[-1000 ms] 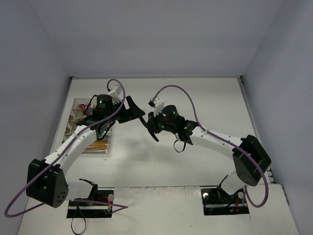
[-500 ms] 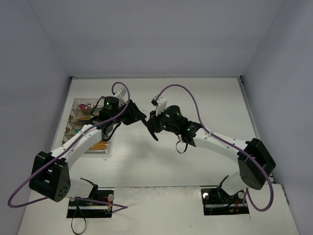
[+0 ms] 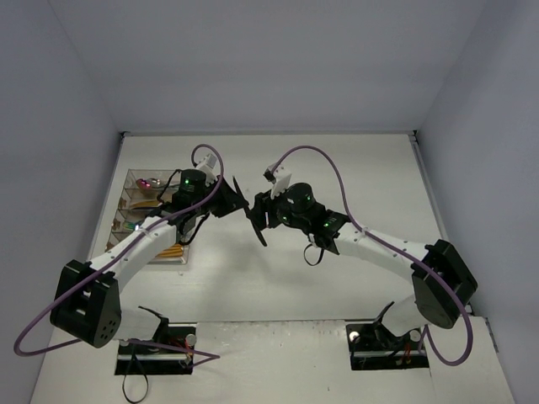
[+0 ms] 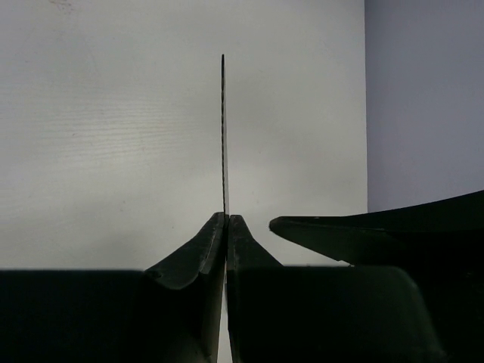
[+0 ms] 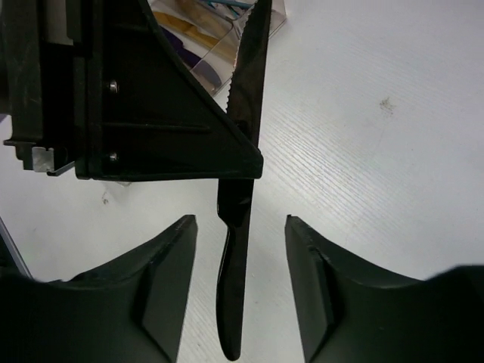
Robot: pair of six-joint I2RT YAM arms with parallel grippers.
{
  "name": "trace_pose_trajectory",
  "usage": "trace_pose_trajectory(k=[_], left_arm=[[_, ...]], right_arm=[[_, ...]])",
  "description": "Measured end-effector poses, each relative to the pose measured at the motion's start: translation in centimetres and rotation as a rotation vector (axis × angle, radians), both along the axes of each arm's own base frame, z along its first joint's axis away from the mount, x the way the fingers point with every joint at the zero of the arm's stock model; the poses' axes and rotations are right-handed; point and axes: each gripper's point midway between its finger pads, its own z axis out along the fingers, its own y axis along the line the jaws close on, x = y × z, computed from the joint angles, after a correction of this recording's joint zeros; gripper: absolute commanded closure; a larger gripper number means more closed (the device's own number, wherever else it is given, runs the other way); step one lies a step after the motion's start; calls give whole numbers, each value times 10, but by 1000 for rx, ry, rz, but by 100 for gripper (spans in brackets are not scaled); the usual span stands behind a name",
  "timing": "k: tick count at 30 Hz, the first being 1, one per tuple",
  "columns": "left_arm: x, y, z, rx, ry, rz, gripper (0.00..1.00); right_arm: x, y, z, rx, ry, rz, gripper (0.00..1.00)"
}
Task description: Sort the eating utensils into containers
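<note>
A black knife point(image 3: 253, 220) hangs in the air between my two grippers, over the middle of the table. My left gripper point(image 4: 227, 219) is shut on its blade point(image 4: 224, 136), which I see edge-on and pointing away. In the right wrist view the knife's handle point(image 5: 234, 287) hangs between the fingers of my right gripper point(image 5: 240, 221), which stands open with a gap on both sides of the handle. The clear compartment tray point(image 3: 126, 181) lies at the left and holds several utensils, among them a pink spoon point(image 3: 150, 181) and gold pieces point(image 3: 168, 251).
The tray's corner point(image 5: 276, 23) shows behind my left gripper's body point(image 5: 151, 98) in the right wrist view, with blue and purple utensils point(image 5: 189, 38) inside. White tabletop lies below the knife; grey walls close the table at left, back and right.
My left gripper moved right to the knife and shut on its blade. My right gripper, shut on the handle before, has opened and let go.
</note>
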Motion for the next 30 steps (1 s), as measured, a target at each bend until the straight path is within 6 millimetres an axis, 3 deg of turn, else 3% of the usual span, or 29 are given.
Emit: trace_pose_trajectory(k=[5, 8, 13, 16, 19, 24, 30], left_arm=[[12, 18, -3, 13, 2, 67, 100], [29, 53, -2, 15, 10, 171, 100], [62, 154, 4, 36, -3, 479, 100], [71, 214, 7, 43, -11, 663, 100], [73, 257, 5, 57, -5, 804, 100], [83, 286, -14, 47, 42, 900, 100], [93, 299, -64, 48, 168, 936, 100]], right_arm=[[2, -10, 9, 10, -23, -41, 40], [5, -23, 15, 14, -45, -78, 38], [10, -51, 18, 8, -66, -152, 37], [11, -70, 13, -2, -61, -196, 36], [10, -84, 6, -13, -47, -228, 35], [6, -97, 2, -12, -39, -250, 35], [7, -104, 9, 3, -50, -268, 34]])
